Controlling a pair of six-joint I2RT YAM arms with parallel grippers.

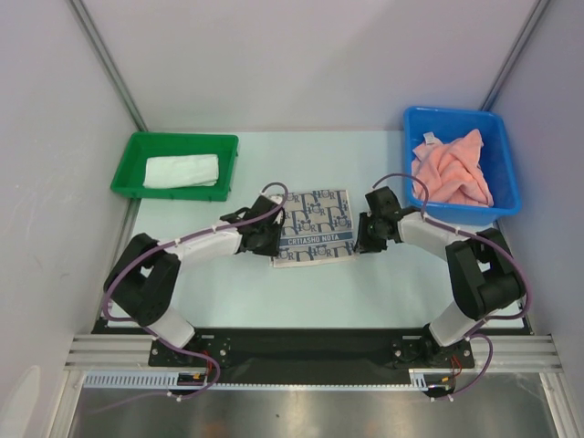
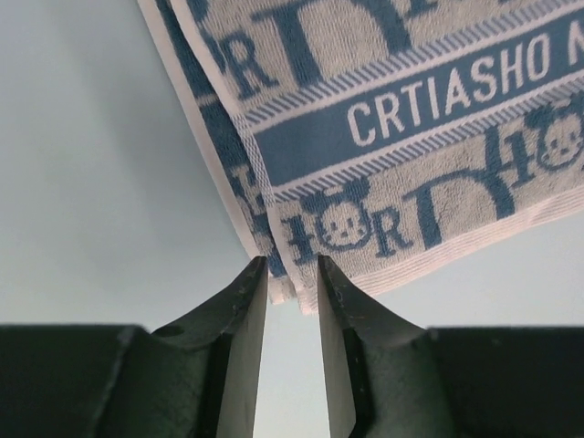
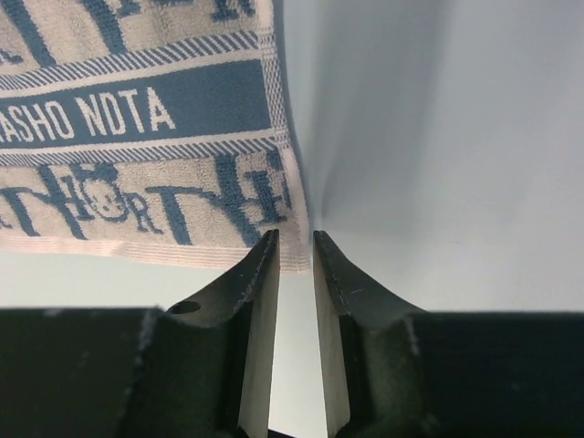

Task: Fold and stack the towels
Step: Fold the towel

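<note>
A white towel with blue-grey pattern and lettering (image 1: 313,226) lies flat in the middle of the table, folded, with a lower layer showing along its left edge (image 2: 214,146). My left gripper (image 1: 274,239) is at its near left corner. The jaws stand a little apart, and the corner sits just at the fingertips (image 2: 292,265). My right gripper (image 1: 363,235) is at the near right corner (image 3: 295,237), also slightly open with the towel's hem between its tips. The patterned towel (image 3: 137,119) fills the upper left of the right wrist view. Neither corner is lifted.
A green tray (image 1: 182,139) at the back left holds a folded white towel (image 1: 182,171). A blue bin (image 1: 456,114) at the back right holds crumpled salmon-pink towels (image 1: 449,169). Grey walls close in the table on three sides.
</note>
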